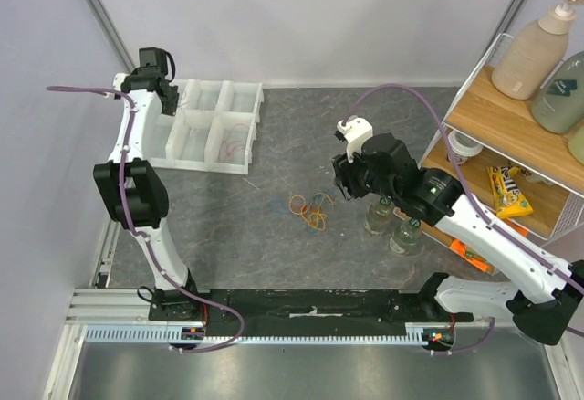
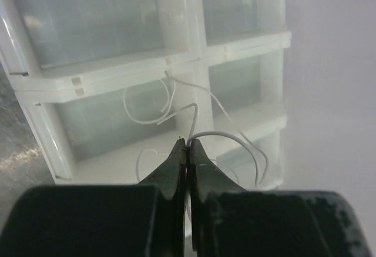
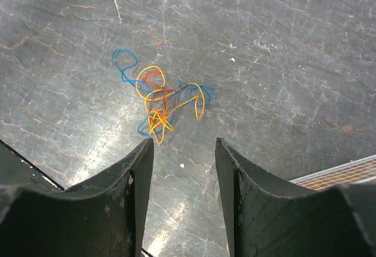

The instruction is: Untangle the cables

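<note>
A tangle of cables [image 1: 310,210], thin orange, yellow, red and blue loops, lies on the grey table. The right wrist view shows the cables [image 3: 161,101] just ahead of my right gripper [image 3: 184,145], which hangs open above the table with nothing between its fingers. From above, the right gripper [image 1: 342,185] is just to the right of the tangle. My left gripper [image 1: 169,99] is at the far left over the white compartment box [image 1: 210,121]. Seen from the left wrist, the left gripper [image 2: 188,142] is shut, and a thin pale cable [image 2: 235,137] runs out from its fingertips.
Reddish loops [image 1: 233,142] lie in one compartment of the box. Two clear bottles [image 1: 392,224] stand right of the tangle, under the right arm. A wire-and-wood shelf [image 1: 511,144] with bottles and snack packets fills the right side. White walls close in the back and left.
</note>
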`<action>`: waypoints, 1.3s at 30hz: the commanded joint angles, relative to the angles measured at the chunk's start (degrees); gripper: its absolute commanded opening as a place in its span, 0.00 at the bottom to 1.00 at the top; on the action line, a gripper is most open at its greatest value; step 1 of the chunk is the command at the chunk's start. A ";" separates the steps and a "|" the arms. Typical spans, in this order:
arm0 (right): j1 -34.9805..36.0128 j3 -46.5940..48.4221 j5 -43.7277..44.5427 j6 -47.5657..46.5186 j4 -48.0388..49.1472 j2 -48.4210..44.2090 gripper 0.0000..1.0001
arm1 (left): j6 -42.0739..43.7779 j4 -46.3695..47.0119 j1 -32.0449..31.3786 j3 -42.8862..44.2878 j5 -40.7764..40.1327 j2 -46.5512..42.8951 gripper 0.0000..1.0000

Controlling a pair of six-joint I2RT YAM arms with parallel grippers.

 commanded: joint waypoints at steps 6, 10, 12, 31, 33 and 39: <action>-0.31 5.14 2.41 -1.43 -0.48 3.71 0.54 | 3.62 -0.37 0.35 -2.84 -12.17 2.86 0.01; -0.49 5.41 1.89 -1.43 -0.48 4.68 0.54 | 10.46 4.54 -1.05 -4.00 -12.18 4.88 0.02; -0.58 5.41 1.62 -1.52 -0.48 5.03 0.54 | 13.98 6.22 -2.63 -3.38 -13.04 6.72 0.02; -1.98 2.25 0.66 -1.96 1.45 2.57 0.54 | 20.23 6.76 -6.51 -6.45 -14.99 5.95 0.37; -2.07 1.72 -0.13 -1.87 2.16 2.66 0.54 | 21.46 6.75 -6.33 -7.33 -14.81 3.58 0.45; -1.99 0.66 -4.00 -0.38 3.48 2.75 0.54 | 23.31 7.36 -5.72 -11.98 -11.04 -5.30 0.62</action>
